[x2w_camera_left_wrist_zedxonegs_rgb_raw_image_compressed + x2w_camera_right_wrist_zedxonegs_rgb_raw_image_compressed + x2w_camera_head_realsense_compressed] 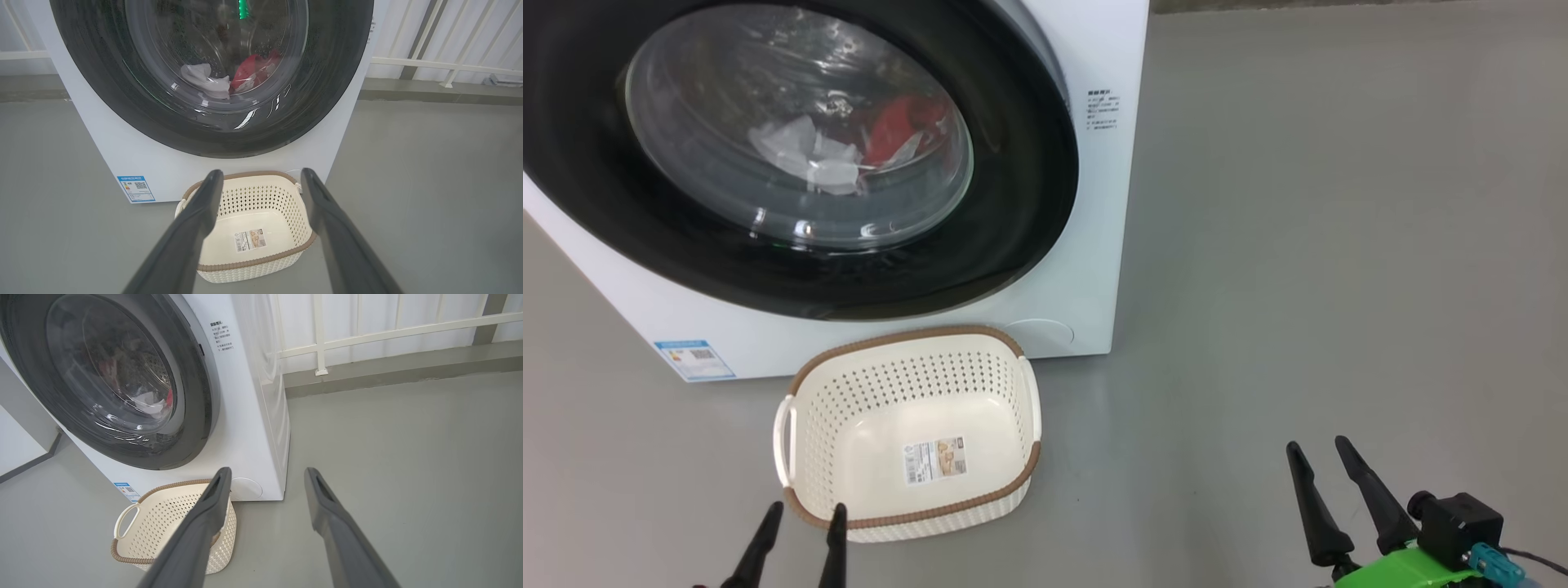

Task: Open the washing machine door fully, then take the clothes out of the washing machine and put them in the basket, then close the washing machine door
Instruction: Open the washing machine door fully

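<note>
The white washing machine [1086,269] stands on the floor with its washing machine door [1013,204] shut, black rim around a glass bowl. Behind the glass lie the clothes: a red garment [903,122] and a white one [805,155]. They also show through the door [327,81] as red [253,71] and white [204,79]. The cream basket [792,384] sits empty on the floor before the machine. My left gripper [802,514] is open at the basket's near rim. My right gripper [1319,449] is open over bare floor, right of the basket [135,535].
Grey floor [1339,245] spreads wide to the right of the machine. A white railing and wall [388,330] run behind it. A blue label [694,359] marks the machine's lower left front. A round white cover [245,489] sits at its lower right.
</note>
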Controlling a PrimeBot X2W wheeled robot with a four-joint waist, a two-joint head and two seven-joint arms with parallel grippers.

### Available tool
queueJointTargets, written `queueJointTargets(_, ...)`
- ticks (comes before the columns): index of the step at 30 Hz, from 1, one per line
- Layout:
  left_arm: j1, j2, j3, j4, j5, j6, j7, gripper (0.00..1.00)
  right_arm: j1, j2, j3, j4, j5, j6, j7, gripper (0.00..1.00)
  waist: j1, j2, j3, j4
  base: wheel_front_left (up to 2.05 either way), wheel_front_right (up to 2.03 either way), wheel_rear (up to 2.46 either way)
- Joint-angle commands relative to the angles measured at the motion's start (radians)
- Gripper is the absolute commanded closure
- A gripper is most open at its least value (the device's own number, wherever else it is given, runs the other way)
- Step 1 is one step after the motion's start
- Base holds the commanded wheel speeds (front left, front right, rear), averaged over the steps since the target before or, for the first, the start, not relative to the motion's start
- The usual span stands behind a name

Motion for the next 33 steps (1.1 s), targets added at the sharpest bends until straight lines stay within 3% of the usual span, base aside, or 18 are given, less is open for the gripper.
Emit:
queueJointTargets(1, -0.03, 0.014, 0.02, -0.03, -0.011, -0.006, -0.012, 0.0, -0.038, -0.005, 0.03, -0.032, 0.018, 0.0, -0.012, 1.0, 0.0, -0.0001, 0.015, 0.01, 0.0, 0.0, 0.0)
queueJointTargets(12, -0.107, 0.009, -0.034, -0.048, -0.039, -0.006, -0.012, 0.0, -0.313, -0.004, 0.061, -0.055, 0.182, 0.0, -0.012, 1.0, 0.0, -0.0001, 0.139, 0.083, 0.0, 0.0, 0.0)
queueJointTargets(20, -0.187, 0.012, -0.076, -0.043, -0.072, -0.006, -0.012, 0.0, -0.571, -0.009, 0.087, -0.043, 0.425, 0.0, -0.012, 1.0, 0.0, -0.0001, 0.238, 0.16, 0.0, 0.0, 0.0)
queueJointTargets(26, -0.228, 0.008, -0.103, -0.028, -0.096, -0.006, -0.012, 0.0, -0.731, -0.097, 0.159, -0.007, 0.66, 0.0, -0.01, 1.0, 0.0, -0.0001, 0.295, 0.214, 0.0, 0.0, 0.0)
queueJointTargets(33, -0.267, 0.006, -0.142, -0.012, -0.118, -0.006, -0.012, 0.0, -0.869, -0.186, 0.21, 0.027, 0.915, 0.0, 0.096, 1.0, 0.0, -0.0001, 0.349, 0.253, 0.0, 0.0, 0.0)
